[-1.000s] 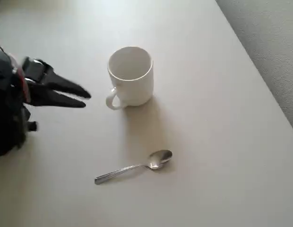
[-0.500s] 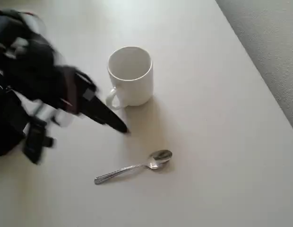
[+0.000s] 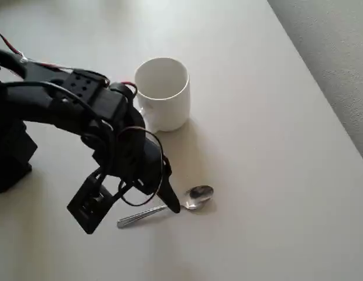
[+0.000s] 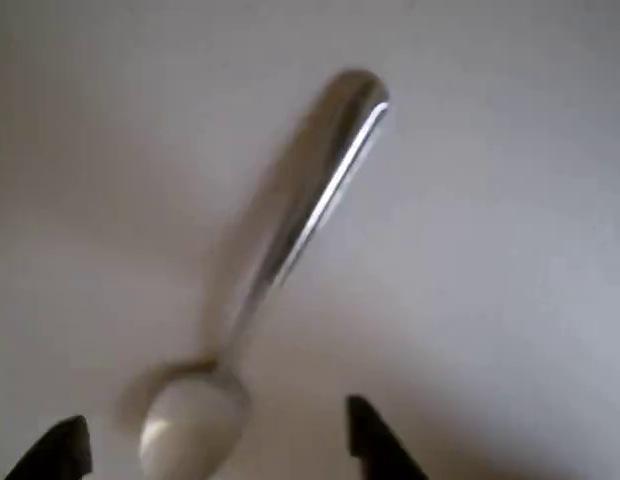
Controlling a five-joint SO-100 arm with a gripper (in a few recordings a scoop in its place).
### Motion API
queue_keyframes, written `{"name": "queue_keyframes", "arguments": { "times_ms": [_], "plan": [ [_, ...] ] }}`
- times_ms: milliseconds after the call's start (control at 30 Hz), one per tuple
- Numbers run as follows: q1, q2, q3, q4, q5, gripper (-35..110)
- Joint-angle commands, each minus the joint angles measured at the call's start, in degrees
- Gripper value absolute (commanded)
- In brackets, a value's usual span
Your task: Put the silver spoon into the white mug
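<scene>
The silver spoon (image 3: pixel 197 196) lies flat on the pale table, bowl to the right and handle running down-left in the overhead view. The white mug (image 3: pixel 162 93) stands upright and empty behind it, its handle hidden by the arm. My black gripper (image 3: pixel 169 202) hangs over the spoon's neck, one fingertip just left of the bowl. In the wrist view the gripper (image 4: pixel 215 450) is open, its two dark fingertips (image 4: pixel 375 445) standing on either side of the spoon's bowl (image 4: pixel 190 420), and the handle runs away up and to the right. Nothing is held.
The table's right edge (image 3: pixel 322 99) runs diagonally, with grey floor (image 3: pixel 339 52) beyond it. The arm's black base (image 3: pixel 9 158) sits at the left edge, and its links and cables reach across the table in front of the mug.
The arm swung from the left of the mug, forward and right, and came down over the spoon. Spoon and mug have not moved.
</scene>
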Motion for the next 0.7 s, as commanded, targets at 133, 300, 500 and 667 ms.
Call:
{"name": "queue_keyframes", "arguments": {
  "times_ms": [133,300,500,667],
  "plan": [
    [1.3,-2.5,-4.0,0.5,0.4,31],
    [2.4,-4.7,-5.5,0.3,0.3,31],
    [3.3,-7.8,-9.5,0.6,0.1,30],
    [3.3,-9.8,-12.6,0.7,0.1,29]
  ]
}}
